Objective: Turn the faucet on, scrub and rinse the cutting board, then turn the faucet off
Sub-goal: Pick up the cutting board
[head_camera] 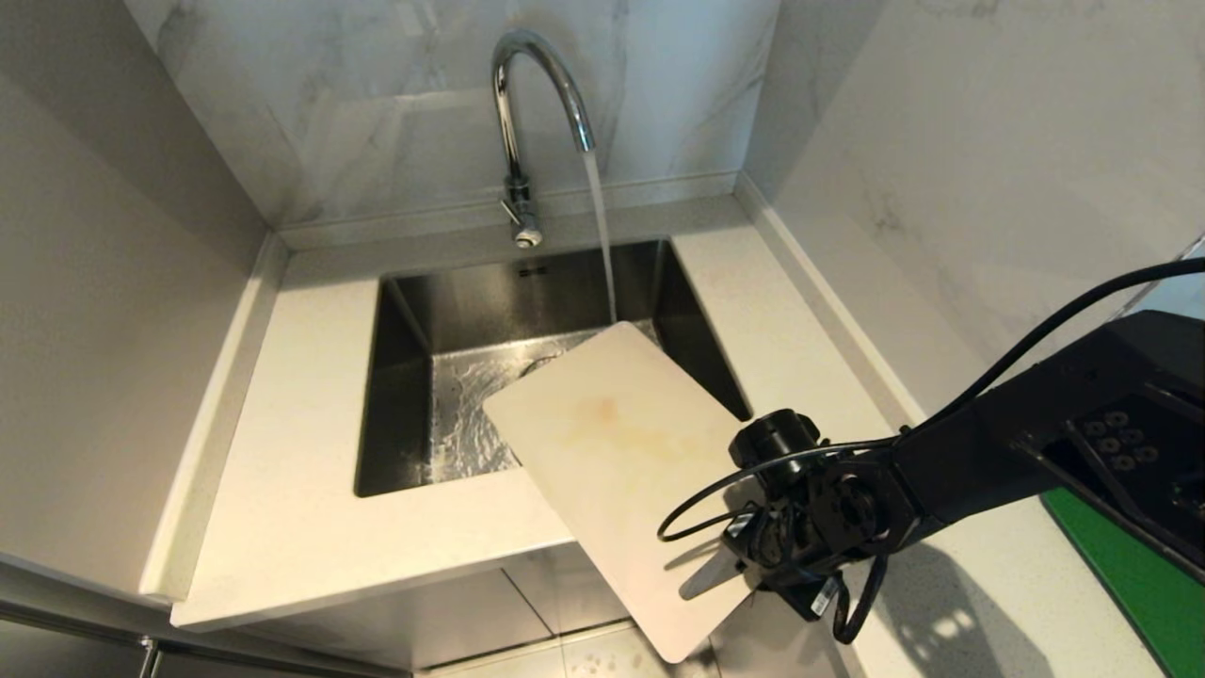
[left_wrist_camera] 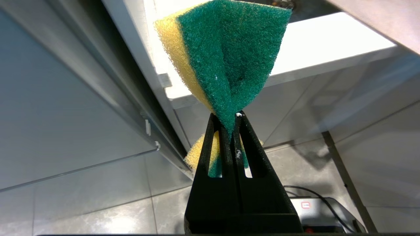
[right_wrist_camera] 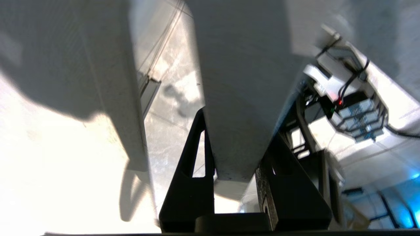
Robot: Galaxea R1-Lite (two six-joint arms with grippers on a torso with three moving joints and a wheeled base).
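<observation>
Cream-white plastic cutting board (head_camera: 617, 461): tilted, far corner over the sink (head_camera: 405, 395), near end overhanging the counter (head_camera: 282, 508) front edge, clamped between right gripper (right_wrist_camera: 234, 147) jaws. Faucet (head_camera: 527, 113) running. Left gripper (left_wrist_camera: 229, 126): jaws pinched narrow on a green-and-yellow sponge (left_wrist_camera: 226, 62).
</observation>
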